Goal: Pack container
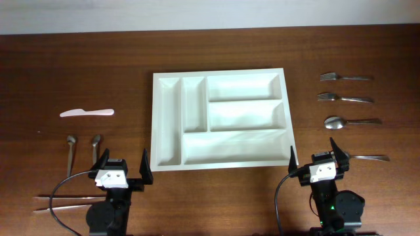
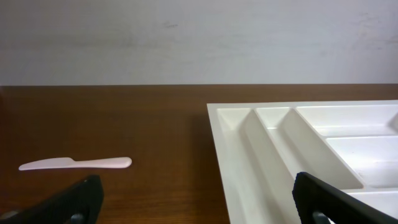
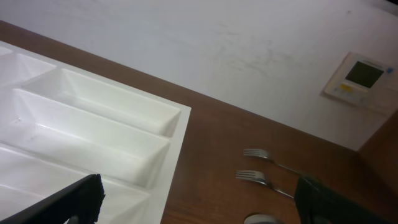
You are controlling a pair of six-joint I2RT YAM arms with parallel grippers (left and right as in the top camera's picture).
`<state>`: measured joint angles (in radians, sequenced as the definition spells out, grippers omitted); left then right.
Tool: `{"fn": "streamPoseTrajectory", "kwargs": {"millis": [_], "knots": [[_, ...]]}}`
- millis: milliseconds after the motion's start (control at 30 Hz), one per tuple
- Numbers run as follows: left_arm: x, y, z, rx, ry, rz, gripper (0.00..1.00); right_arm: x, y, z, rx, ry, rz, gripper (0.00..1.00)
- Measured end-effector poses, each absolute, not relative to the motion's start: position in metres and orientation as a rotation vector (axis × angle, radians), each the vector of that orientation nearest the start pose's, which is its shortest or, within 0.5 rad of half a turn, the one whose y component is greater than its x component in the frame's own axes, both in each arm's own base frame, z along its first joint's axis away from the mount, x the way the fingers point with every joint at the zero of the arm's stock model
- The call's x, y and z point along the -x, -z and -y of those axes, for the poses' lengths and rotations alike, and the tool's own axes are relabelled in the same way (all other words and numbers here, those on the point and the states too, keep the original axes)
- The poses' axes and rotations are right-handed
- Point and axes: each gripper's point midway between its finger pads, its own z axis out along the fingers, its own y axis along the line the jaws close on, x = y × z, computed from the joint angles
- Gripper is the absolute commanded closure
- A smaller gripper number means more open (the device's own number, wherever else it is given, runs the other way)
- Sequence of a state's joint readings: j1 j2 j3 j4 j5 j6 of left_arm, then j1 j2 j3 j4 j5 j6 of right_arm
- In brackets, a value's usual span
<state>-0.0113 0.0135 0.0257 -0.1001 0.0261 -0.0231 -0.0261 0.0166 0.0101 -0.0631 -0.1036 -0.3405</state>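
Left claw [image 1: 123,164] has its fingers spread wide, gripping nothing. Right claw [image 1: 314,156] is the same, fingers well apart and bare. White container [image 1: 155,124] lies flat on the worktop [image 1: 52,65], ahead of both: off to the right of the left claw, off to the left of the right one. Pink knife [image 1: 86,113] sits ahead-left of the left claw, with two spoons [image 1: 71,139] just at its left. Forks [image 1: 344,77] and a lone spoon [image 1: 336,122] lie ahead-right of the right claw.
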Motion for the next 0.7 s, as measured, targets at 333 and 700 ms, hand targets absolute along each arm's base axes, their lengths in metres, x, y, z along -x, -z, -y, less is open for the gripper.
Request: {"fn": "streamPoseTrajectory", "kwargs": {"millis": [333, 700], "knots": [[-0.245, -0.158, 0.007, -0.010, 0.048, -1.659, 0.01, -0.245, -0.193, -0.016, 0.277, 0.127, -1.503, 0.01], [-0.245, -0.158, 0.007, -0.010, 0.047, -1.659, 0.01, -0.227, -0.264, 0.002, 0.144, 0.110, -1.876, 0.01]]}}
